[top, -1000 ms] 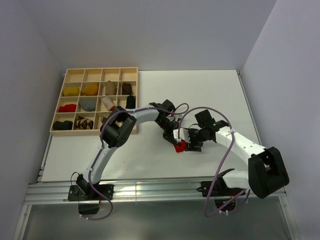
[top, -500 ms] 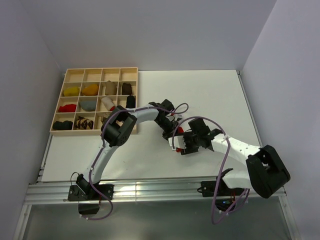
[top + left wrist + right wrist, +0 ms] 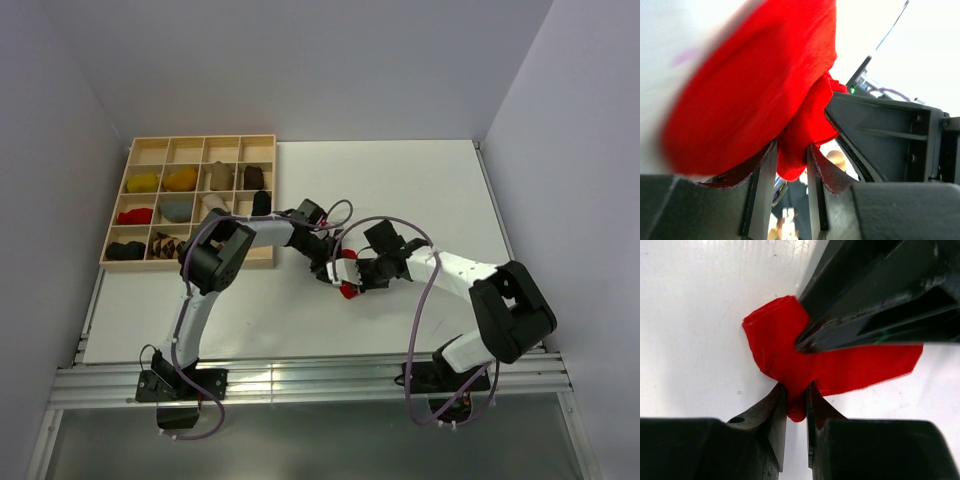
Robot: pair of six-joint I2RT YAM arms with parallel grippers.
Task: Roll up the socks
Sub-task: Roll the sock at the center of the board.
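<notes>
A red sock [image 3: 347, 291] lies bunched on the white table, between the two grippers. My left gripper [image 3: 333, 268] reaches it from the upper left. In the left wrist view a fold of the red sock [image 3: 765, 75] sits between the narrowly spaced jaws of the left gripper [image 3: 792, 150] and touches both. My right gripper [image 3: 796, 392] is shut on a lower fold of the red sock [image 3: 775, 340], and the left gripper's dark fingers [image 3: 865, 315] press on the cloth just above. From above, the right gripper [image 3: 354, 277] meets the sock from the right.
A wooden compartment tray [image 3: 272, 190] stands at the back left and holds rolled bundles: yellow [image 3: 143, 183], red [image 3: 135, 215], black [image 3: 125, 250] and argyle [image 3: 167, 245]. Grey walls stand close on both sides. The table's near edge runs along a metal rail [image 3: 300, 380].
The right gripper swung left to the red sock and shut on a fold of it. Both grippers and the sock shifted slightly left.
</notes>
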